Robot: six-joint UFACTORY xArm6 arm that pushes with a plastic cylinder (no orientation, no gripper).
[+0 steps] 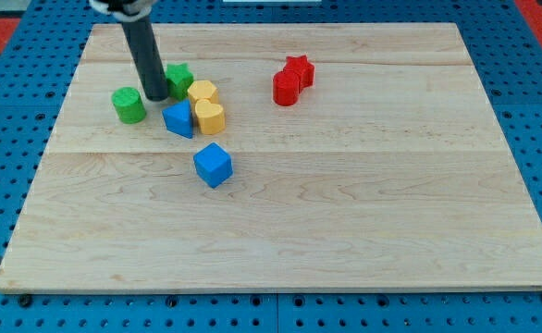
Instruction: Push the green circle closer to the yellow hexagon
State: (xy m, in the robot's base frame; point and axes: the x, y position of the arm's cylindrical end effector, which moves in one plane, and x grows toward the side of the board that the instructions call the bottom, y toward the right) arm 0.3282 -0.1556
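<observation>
Near the board's upper left, my tip (155,95) stands bare, clamping nothing, just right of the green circle (129,104), which sits apart from the yellow hexagon (203,92), so the push remains undone.

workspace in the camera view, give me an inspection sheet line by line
surface: wooden board, lying on a blue perforated base
job's things: green circle at the view's left; yellow hexagon to its right, the two apart
clutter: green block, yellow block and blue block bunched by the hexagon; blue cube below them; two red blocks touching, toward the view's top
claw: none; my tip stands between the green circle and the green block
cables: nothing seen
surroundings: red strips at the top corners, too little shown to tell more
</observation>
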